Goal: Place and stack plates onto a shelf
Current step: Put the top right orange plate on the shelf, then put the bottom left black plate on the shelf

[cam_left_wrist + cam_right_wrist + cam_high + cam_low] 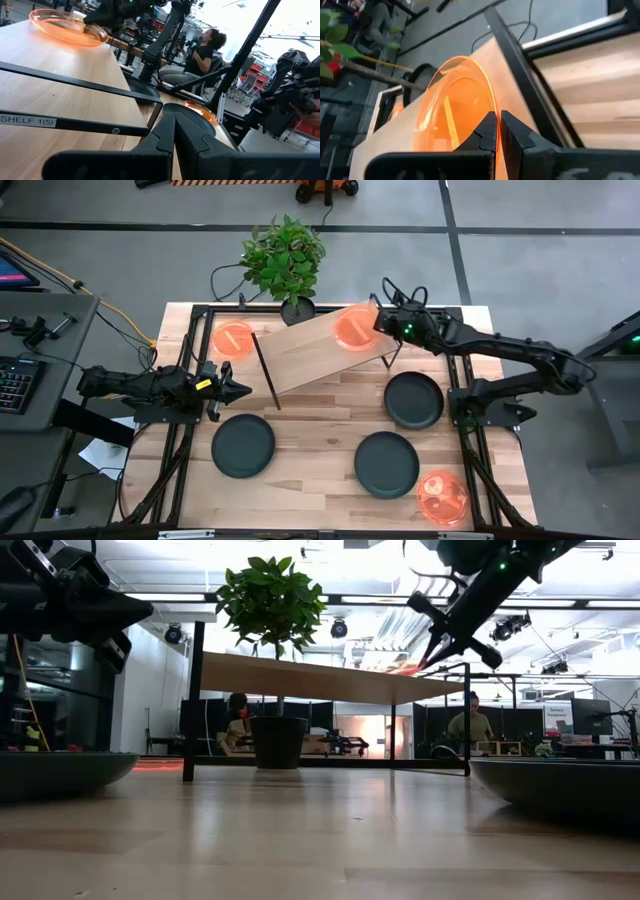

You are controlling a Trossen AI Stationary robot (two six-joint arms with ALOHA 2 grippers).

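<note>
Orange plate (454, 107) partly behind right hand (498, 131)

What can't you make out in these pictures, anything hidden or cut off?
- Low view: the orange plate on the shelf shows only as a sliver; the board hides the rest.
- Low view: two dark plates are cut by the picture's side edges.
- Right wrist view: the right gripper covers the rim where it pinches the plate.
- Left wrist view: the left gripper blocks the near table.
</note>
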